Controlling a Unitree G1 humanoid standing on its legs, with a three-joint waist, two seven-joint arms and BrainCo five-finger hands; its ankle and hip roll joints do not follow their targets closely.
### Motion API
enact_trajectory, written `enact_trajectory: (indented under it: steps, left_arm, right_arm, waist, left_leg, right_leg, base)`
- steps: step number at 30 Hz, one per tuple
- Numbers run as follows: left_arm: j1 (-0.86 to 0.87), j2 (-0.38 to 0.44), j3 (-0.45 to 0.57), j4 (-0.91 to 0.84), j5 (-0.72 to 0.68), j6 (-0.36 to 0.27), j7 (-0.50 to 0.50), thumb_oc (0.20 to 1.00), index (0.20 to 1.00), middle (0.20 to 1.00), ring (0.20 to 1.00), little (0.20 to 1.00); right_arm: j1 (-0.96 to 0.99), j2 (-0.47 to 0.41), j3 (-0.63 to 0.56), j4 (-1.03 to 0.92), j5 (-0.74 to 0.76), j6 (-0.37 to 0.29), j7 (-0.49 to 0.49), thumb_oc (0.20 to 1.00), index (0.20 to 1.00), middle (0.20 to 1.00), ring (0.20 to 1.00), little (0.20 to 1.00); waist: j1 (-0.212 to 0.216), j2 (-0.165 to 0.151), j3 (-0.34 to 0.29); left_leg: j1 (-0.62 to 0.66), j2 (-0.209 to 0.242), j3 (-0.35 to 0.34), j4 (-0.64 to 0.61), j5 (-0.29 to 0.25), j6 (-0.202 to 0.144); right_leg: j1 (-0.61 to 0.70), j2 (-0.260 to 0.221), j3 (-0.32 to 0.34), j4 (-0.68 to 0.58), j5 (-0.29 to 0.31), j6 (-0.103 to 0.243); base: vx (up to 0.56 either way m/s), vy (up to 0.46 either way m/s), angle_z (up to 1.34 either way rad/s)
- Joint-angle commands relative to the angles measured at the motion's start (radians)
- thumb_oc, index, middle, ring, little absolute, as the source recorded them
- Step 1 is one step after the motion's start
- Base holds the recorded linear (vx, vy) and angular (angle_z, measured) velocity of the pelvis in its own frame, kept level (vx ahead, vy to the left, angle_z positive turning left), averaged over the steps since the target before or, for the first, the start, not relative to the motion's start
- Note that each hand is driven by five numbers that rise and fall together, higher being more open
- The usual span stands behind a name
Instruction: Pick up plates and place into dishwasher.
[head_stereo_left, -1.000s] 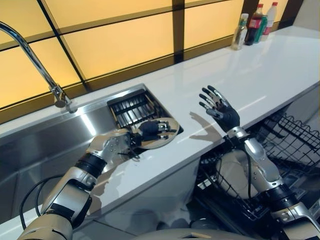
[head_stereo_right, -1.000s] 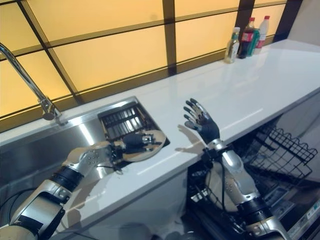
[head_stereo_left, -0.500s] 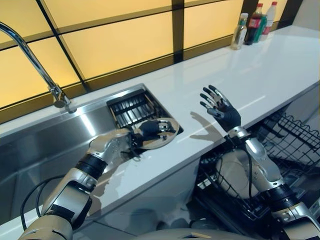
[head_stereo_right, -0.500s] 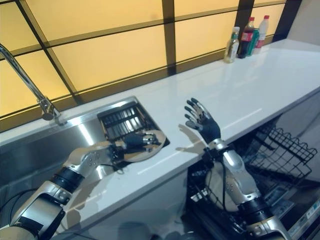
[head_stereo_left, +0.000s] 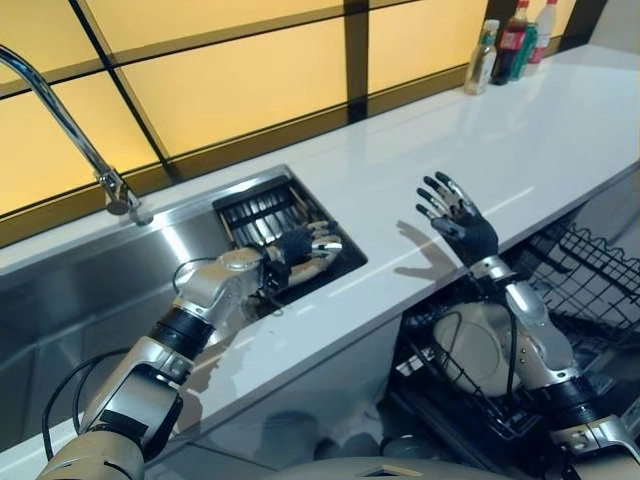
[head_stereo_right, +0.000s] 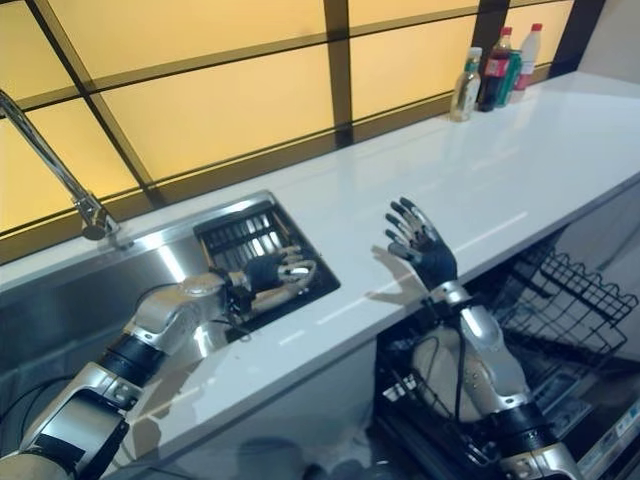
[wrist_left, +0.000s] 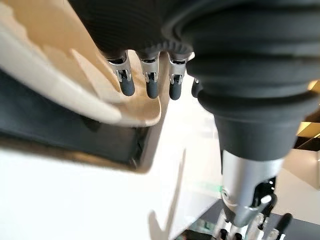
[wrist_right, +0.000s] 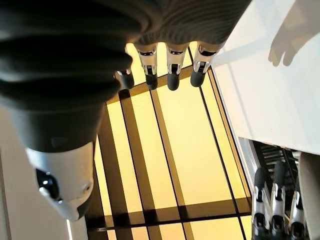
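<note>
**Left robot hand released plate at sink rack**

The left robot hand had let go of a cream plate, its fingers spread open by the plate's face. The plate sat tilted over the dark rack in the sink, just beyond that hand's wrist. The right robot hand was raised above the white surface, fingers spread and holding nothing. Below it, another plate stood in the dishwasher rack. Bottles stood at the surface's far end, well apart from both hands.
</note>
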Motion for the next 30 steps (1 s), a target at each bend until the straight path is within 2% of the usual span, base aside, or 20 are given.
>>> enact_trajectory:
  steps: [1,6,16,18,21,26,30]
  left_arm:
    - [-0.033,0.061,0.081,-0.062,0.050,-0.079,0.018,1.000,1.000,1.000,1.000,1.000]
    - [-0.035,0.056,0.088,-0.108,0.066,-0.093,0.037,1.000,1.000,1.000,1.000,1.000]
    - [-0.065,0.106,0.108,-0.139,0.251,-0.138,0.077,1.000,1.000,1.000,1.000,1.000]
    - [-0.068,0.114,0.109,-0.128,0.283,-0.143,0.066,1.000,1.000,1.000,1.000,1.000]
    - [-0.077,0.135,0.095,-0.115,0.377,-0.115,0.036,1.000,1.000,1.000,1.000,1.000]
    - [-0.092,0.185,0.065,-0.073,0.530,-0.118,0.023,1.000,1.000,1.000,1.000,1.000]
    - [-0.090,0.202,0.053,-0.084,0.550,-0.128,-0.031,1.000,1.000,1.000,1.000,1.000]
  right_arm:
    - [0.011,0.004,-0.073,-0.095,0.015,-0.028,0.021,1.000,1.000,1.000,1.000,1.000]
    - [0.019,0.013,-0.082,-0.089,0.006,-0.039,0.019,1.000,1.000,1.000,1.000,1.000]
    - [0.017,0.015,-0.096,-0.098,0.002,-0.027,0.000,1.000,1.000,1.000,1.000,1.000]
    - [0.018,0.016,-0.100,-0.096,0.003,-0.028,0.004,1.000,1.000,1.000,1.000,1.000]
    - [0.021,0.017,-0.105,-0.098,-0.002,-0.028,0.003,1.000,1.000,1.000,1.000,1.000]
    - [0.023,0.007,-0.115,-0.101,0.005,-0.027,-0.003,1.000,1.000,1.000,1.000,1.000]
    - [0.033,0.004,-0.132,-0.102,0.009,-0.026,-0.002,1.000,1.000,1.000,1.000,1.000]
  waist:
    - [-0.006,-0.038,-0.010]
    - [-0.002,-0.039,-0.008]
    - [0.007,-0.039,-0.011]
    - [0.007,-0.039,-0.011]
    - [0.006,-0.038,-0.012]
    - [0.006,-0.036,-0.008]
    - [0.009,-0.035,-0.007]
  left_leg:
    - [-0.121,-0.050,-0.081,0.190,-0.118,0.088]
    - [-0.123,-0.053,-0.092,0.192,-0.117,0.089]
    - [-0.120,-0.057,-0.101,0.187,-0.112,0.089]
    - [-0.119,-0.057,-0.101,0.185,-0.112,0.089]
    - [-0.119,-0.058,-0.103,0.182,-0.111,0.090]
    - [-0.118,-0.057,-0.106,0.182,-0.110,0.090]
    - [-0.120,-0.057,-0.115,0.183,-0.110,0.089]
  right_leg:
    - [-0.039,-0.013,-0.046,0.031,0.022,0.067]
    - [-0.040,-0.011,-0.046,0.037,0.018,0.065]
    - [-0.035,-0.012,-0.048,0.033,0.018,0.065]
    - [-0.035,-0.012,-0.048,0.032,0.019,0.065]
    - [-0.036,-0.011,-0.047,0.031,0.021,0.065]
    - [-0.033,-0.010,-0.047,0.029,0.018,0.065]
    - [-0.030,-0.011,-0.050,0.027,0.016,0.064]
  base:
    - [0.00,0.000,0.00]
    - [0.00,0.004,0.06]
    - [0.00,0.002,0.06]
    - [0.00,0.000,0.00]
    - [0.00,0.000,0.00]
    - [0.00,0.000,0.00]
    - [0.00,0.000,0.05]
